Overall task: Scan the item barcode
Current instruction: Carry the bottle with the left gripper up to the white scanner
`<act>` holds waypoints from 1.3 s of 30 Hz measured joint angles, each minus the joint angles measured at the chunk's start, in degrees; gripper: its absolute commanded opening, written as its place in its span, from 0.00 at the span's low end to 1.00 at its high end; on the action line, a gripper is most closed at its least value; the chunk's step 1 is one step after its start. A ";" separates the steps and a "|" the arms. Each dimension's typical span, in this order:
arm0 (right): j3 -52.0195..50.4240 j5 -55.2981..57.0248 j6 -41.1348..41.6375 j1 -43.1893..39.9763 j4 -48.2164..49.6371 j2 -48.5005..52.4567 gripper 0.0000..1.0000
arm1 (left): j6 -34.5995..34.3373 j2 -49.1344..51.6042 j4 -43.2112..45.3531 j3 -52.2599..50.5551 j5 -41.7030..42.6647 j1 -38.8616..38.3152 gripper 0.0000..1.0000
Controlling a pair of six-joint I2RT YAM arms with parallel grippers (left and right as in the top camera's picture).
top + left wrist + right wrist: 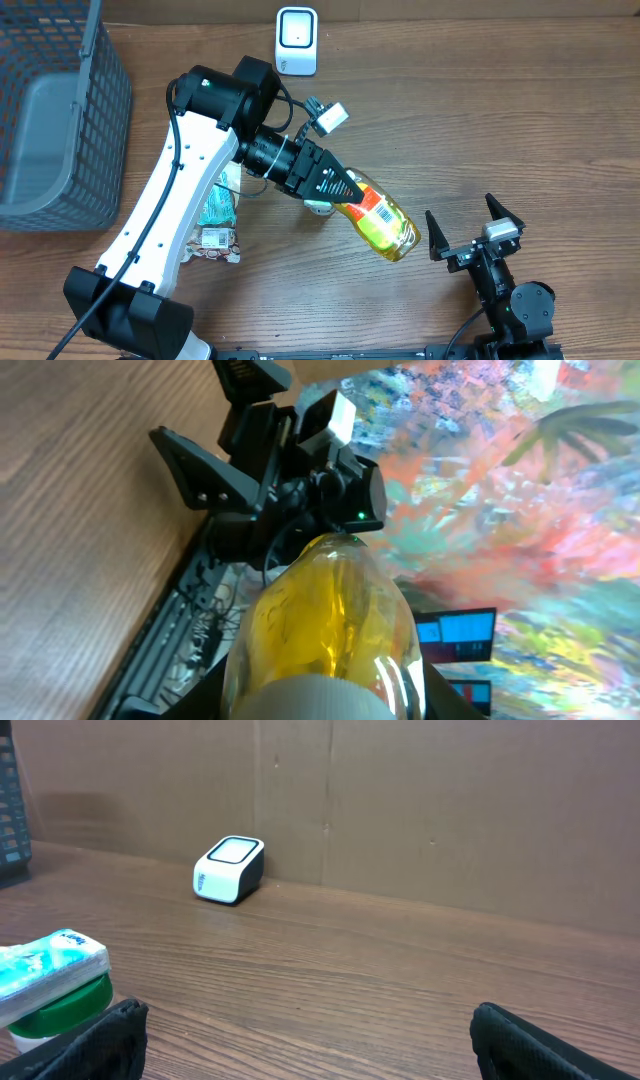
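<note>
One clear rounded plastic bottle [385,225] | left end effector [343,189] gripping | woodgrain table [500,110]

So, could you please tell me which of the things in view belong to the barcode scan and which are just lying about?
For the job:
- bottle, held in the left pincer
- scanner

Lying about:
- basket
- teal packet
- small packet
- green lid
- right pincer, open and idle
</note>
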 measured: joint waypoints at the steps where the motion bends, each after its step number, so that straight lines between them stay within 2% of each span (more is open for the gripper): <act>1: 0.00 -0.02 0.04 0.00 0.02 0.00 1.00 | -0.02 0.00 0.70 0.00 -0.46 0.00 0.04; 8: 0.00 0.00 0.04 0.00 0.02 0.00 1.00 | -4.52 0.00 8.81 0.00 -7.45 0.00 0.04; 14: 0.00 0.00 0.02 0.00 0.02 0.00 1.00 | -16.35 0.00 17.29 0.00 -19.41 0.02 0.04; 19: 0.00 0.00 0.02 -0.02 0.00 0.00 1.00 | -20.39 0.00 22.77 0.00 -22.49 0.07 0.04; 27: 0.00 0.02 0.02 -0.02 0.02 0.00 1.00 | -22.23 0.00 33.03 0.00 -23.93 1.88 0.04; 35: 0.00 -0.02 0.02 0.00 0.02 0.00 1.00 | -22.29 0.00 38.05 0.00 -24.39 5.14 0.04; 39: 0.00 0.00 0.02 -0.02 0.02 0.00 1.00 | -22.93 0.04 36.33 0.68 -27.45 6.27 0.04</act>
